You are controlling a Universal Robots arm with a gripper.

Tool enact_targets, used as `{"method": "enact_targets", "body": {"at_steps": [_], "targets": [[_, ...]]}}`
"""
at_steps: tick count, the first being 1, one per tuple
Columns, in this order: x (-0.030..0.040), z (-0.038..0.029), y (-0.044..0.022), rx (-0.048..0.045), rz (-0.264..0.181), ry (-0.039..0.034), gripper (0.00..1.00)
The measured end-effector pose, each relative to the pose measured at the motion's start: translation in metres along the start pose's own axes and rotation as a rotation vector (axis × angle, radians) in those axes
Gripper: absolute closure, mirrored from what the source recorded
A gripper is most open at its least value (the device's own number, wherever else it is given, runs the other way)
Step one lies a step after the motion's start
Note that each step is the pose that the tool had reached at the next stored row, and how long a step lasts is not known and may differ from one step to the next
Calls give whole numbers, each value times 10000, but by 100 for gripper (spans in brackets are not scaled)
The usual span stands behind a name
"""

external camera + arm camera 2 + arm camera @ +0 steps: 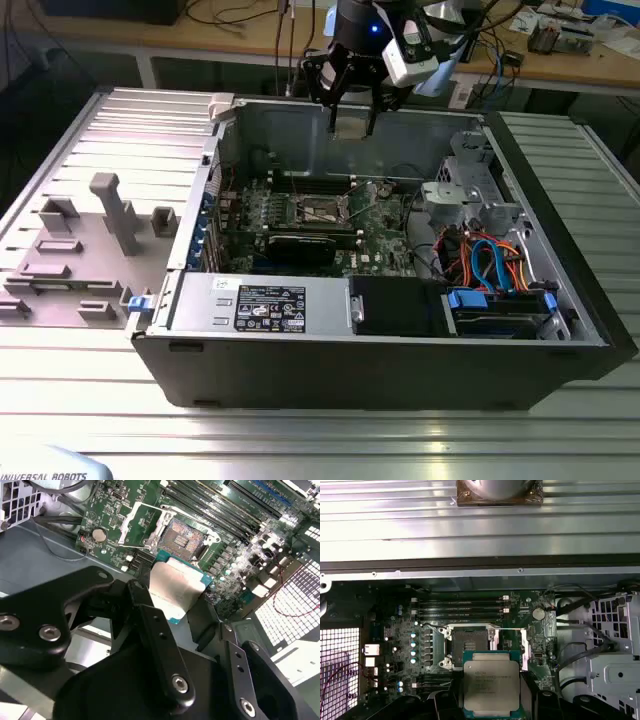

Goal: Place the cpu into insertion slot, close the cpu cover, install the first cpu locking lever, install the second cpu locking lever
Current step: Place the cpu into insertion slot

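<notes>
My gripper [351, 118] hangs above the open computer case near its back wall, shut on the cpu [352, 126], a small flat silver-topped square. In both wrist views the cpu [491, 682] [175, 587] sits clamped between the black fingers [145, 597], level and in the air above the green motherboard [395, 645]. The insertion slot [469, 642] [182, 537] [318, 210] lies bare below and slightly ahead of the chip, its dark centre exposed. The cpu cover [525, 650] [127, 525] is swung open to one side of the slot.
The case walls [300, 120] ring the board. Inside the case are a black card [300, 245], a labelled power supply [260, 300] and a drive bay with coloured cables [490, 260]. Long memory slots [460, 610] run beside the socket. Grey fixtures [110, 210] stand at the exterior view's left.
</notes>
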State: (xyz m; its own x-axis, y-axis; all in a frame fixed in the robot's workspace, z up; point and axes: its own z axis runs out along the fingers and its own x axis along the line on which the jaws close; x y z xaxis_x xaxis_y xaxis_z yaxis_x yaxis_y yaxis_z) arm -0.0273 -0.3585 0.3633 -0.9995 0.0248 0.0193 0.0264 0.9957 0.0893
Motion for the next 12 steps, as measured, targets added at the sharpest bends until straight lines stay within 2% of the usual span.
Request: {"method": "enact_targets", "body": {"at_steps": [7,12], "targets": [[0,0,0,-11,17,0,46],[0,8,-1,-11,601,-54,46]]}}
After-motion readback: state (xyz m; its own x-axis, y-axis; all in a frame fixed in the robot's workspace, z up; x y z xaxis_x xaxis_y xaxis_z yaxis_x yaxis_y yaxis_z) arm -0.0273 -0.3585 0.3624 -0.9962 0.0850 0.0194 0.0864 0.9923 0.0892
